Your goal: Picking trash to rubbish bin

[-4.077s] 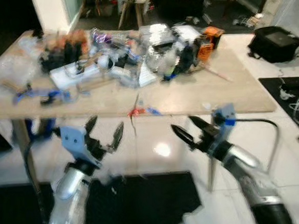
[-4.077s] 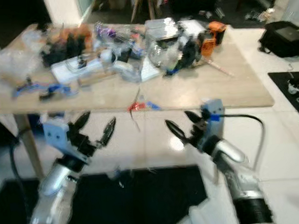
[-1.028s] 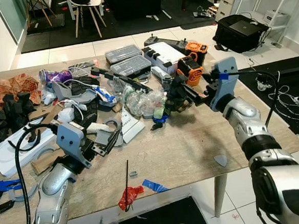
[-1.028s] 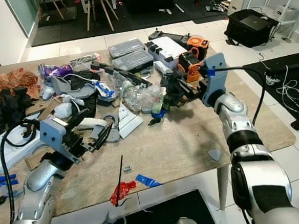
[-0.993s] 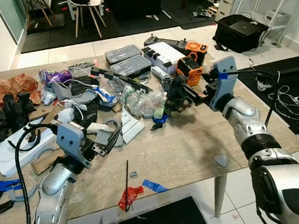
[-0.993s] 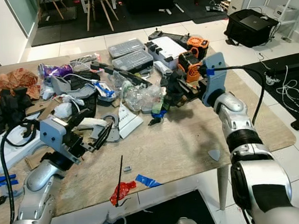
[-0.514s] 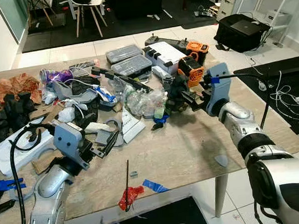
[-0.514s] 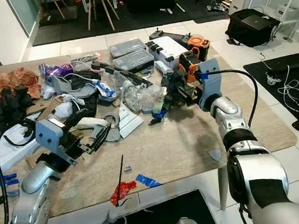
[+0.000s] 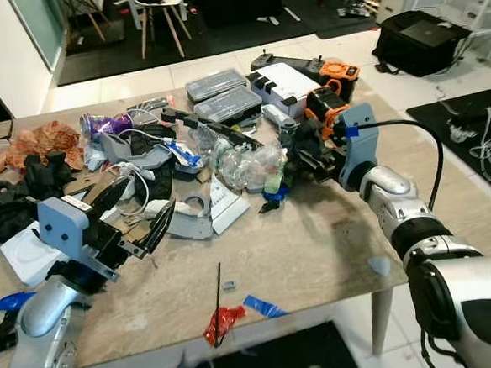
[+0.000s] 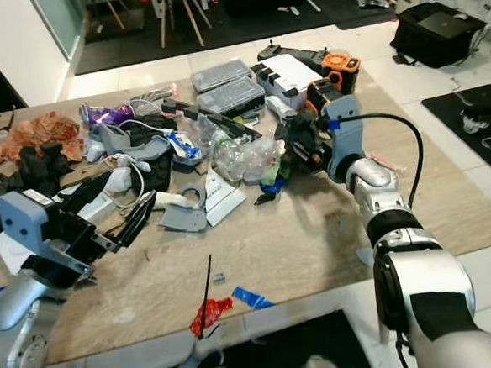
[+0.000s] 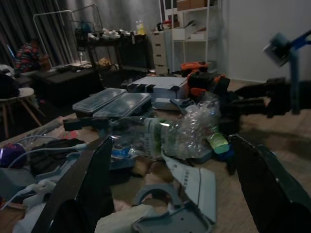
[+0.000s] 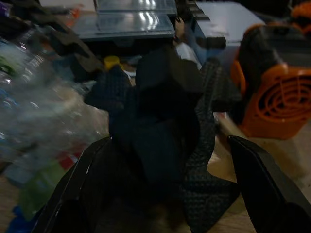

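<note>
On the cluttered surface (image 9: 317,246), right in the middle of the mess, sits the trash: a crumpled clear bottle (image 9: 248,165) with a green label, lying on its side, and just beside it on the robot's right a wad of black mesh cloth (image 12: 160,121). Right end effector (image 9: 309,156) is over there now, fingers spread wide to either side of that black cloth, tips level with it, not clamped on anything. An orange and black tool (image 9: 326,104) stands just behind the cloth, and a second orange one (image 9: 340,68) sits further back near the far edge.

Left end effector (image 9: 139,229) hovers low over the near left part of the surface, fingers parted, gripping nothing, pointing toward the bottle across a grey curved plastic piece (image 9: 189,222) and a white card (image 9: 226,204). Through its wrist camera, the bottle (image 11: 170,133) lies straight ahead between the two black fingers (image 11: 92,189).

Behind the bottle, two clear organiser cases (image 9: 222,93) and a white box (image 9: 285,80). Off to the robot's left, a purple wrapper (image 9: 105,124), crumpled orange-brown paper (image 9: 44,139), black fabric (image 9: 43,177) and tangled white cable (image 9: 135,171). At the near edge, a red scrap (image 9: 224,322) with a black cable tie (image 9: 218,299) lying across it, and a strip of blue tape (image 9: 261,305). Beyond the surface, a black bag (image 9: 420,33) on the white tiled floor (image 9: 120,75).
</note>
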{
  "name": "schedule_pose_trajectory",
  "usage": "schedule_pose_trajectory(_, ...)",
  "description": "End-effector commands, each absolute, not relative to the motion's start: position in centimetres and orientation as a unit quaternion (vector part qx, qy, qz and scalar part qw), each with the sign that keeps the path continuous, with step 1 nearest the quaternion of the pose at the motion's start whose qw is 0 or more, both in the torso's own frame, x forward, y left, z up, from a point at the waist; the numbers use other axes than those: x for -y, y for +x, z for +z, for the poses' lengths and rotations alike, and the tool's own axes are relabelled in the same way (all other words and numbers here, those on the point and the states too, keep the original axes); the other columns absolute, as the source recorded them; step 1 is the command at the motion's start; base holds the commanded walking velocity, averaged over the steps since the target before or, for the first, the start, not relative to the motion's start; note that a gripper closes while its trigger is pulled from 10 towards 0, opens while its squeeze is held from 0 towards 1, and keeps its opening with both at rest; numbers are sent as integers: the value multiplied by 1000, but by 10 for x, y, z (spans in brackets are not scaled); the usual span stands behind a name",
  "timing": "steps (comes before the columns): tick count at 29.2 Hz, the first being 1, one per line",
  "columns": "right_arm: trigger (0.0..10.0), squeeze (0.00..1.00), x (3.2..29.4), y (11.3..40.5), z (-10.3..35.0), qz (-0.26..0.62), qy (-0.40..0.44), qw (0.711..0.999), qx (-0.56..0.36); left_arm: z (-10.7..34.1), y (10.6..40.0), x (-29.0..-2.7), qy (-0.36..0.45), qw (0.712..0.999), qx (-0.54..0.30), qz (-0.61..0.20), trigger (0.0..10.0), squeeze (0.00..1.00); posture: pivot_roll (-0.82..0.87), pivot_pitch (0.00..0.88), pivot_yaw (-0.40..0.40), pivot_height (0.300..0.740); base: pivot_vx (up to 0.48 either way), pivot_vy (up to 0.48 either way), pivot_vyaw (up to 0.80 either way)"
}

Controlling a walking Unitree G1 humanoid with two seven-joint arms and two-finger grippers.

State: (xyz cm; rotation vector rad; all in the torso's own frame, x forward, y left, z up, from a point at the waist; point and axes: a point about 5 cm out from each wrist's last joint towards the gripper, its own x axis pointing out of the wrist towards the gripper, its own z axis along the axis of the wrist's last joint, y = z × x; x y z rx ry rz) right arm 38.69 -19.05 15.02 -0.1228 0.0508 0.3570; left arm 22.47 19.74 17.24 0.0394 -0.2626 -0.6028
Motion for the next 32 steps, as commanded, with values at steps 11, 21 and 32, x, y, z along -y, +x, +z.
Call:
schedule_pose_trajectory(11, 0, 0, 184, 391, 157, 191, -70, 979, -19, 190, 208, -200, 28, 941, 102, -322, 10000, 0, 172, 182, 90, 740, 0, 0, 0)
schedule_pose_trajectory(21, 0, 0, 182, 397, 178, 201, -73, 977, 7, 190, 213, -200, 28, 942, 99, -319, 10000, 0, 163, 150, 71, 740, 0, 0, 0)
schedule_pose_trajectory(32, 0, 0, 183, 400, 189, 205, -67, 976, 24, 182, 209, -196, 30, 937, 81, -340, 10000, 0, 155, 142, 66, 740, 0, 0, 0)
